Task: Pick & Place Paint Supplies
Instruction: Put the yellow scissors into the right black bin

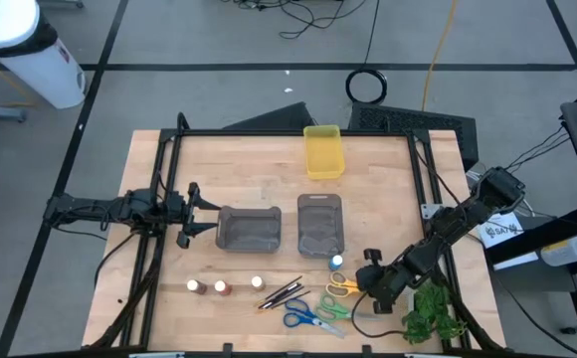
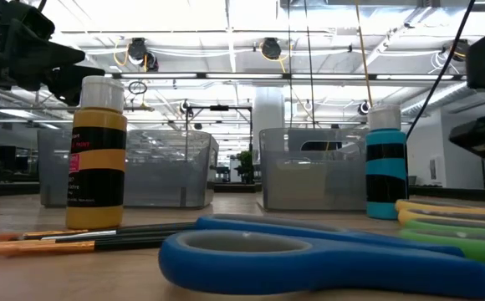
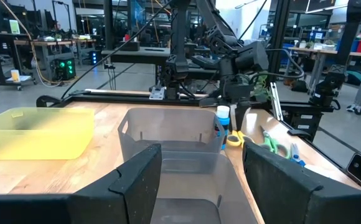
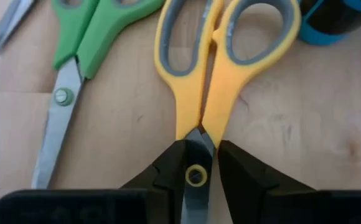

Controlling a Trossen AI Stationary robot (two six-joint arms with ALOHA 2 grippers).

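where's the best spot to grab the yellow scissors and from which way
At the pivot screw, from straight above. The yellow scissors lie flat and closed on the table, and the blades are narrowest there, below the wide handle loops. The right gripper already straddles that spot, one finger on each side.

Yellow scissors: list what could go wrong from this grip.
1. The right pincer straddles the yellow scissors at the pivot, on thin blade metal; they may tilt or slip once lifted.
2. The green scissors lie close alongside, so a dragged lift could knock them.
3. The blue pot stands by the yellow handles; swinging handles might tip it.
The left pincer waits over a grey bin.
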